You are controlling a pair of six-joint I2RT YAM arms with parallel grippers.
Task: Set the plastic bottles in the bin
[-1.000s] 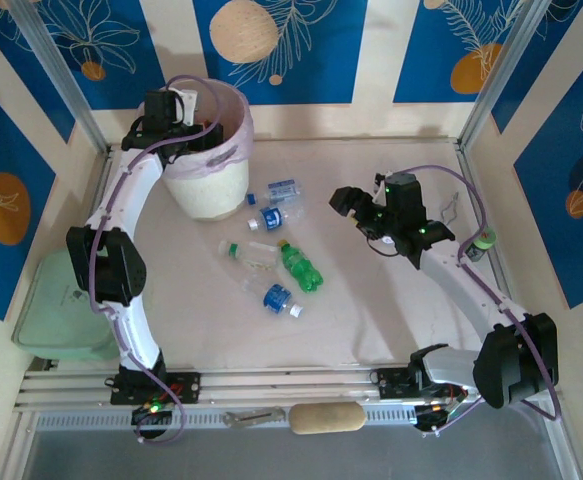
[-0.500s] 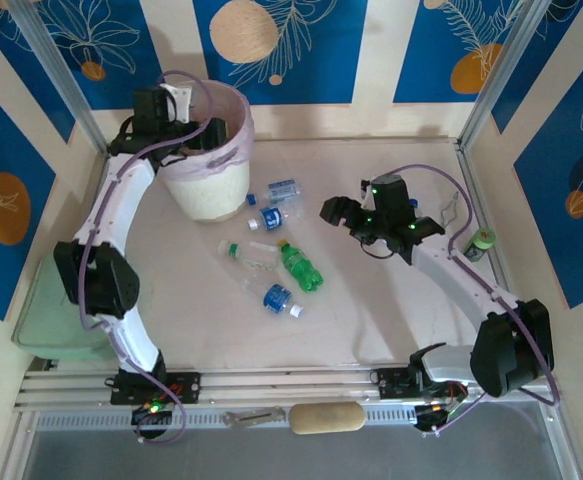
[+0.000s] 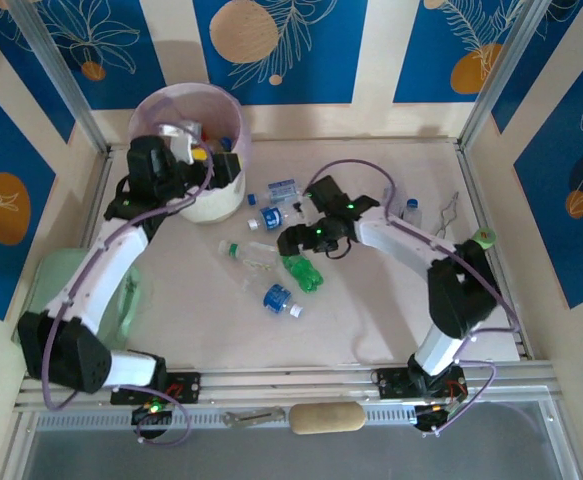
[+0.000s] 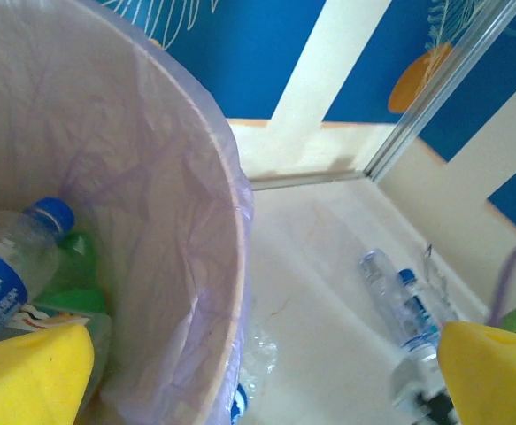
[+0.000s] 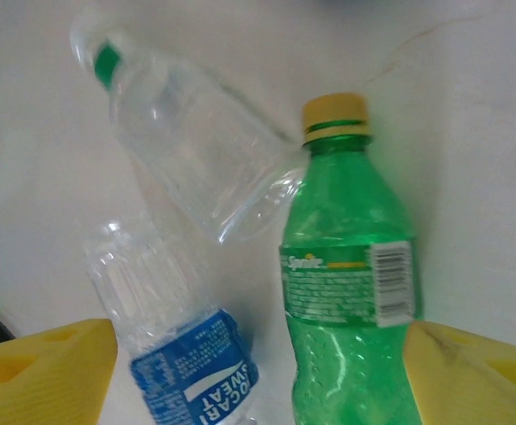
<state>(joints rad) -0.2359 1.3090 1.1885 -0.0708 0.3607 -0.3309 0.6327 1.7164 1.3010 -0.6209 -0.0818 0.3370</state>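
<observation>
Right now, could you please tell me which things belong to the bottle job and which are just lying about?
Job: bin; green bottle; clear green-capped bottle; blue-labelled bottle; bottles already in the bin.
Lying about: pale green tray; tan roll; green-topped cylinder.

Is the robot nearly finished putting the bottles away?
Not yet. Done: a few bottles lie in the bin, such as a clear blue-capped bottle. In hand: nothing. The left end effector is open at the bin's rim, and the right end effector is open over the green bottle. Left: about six bottles on the table, including a blue-labelled one and a clear green-capped one.
</observation>
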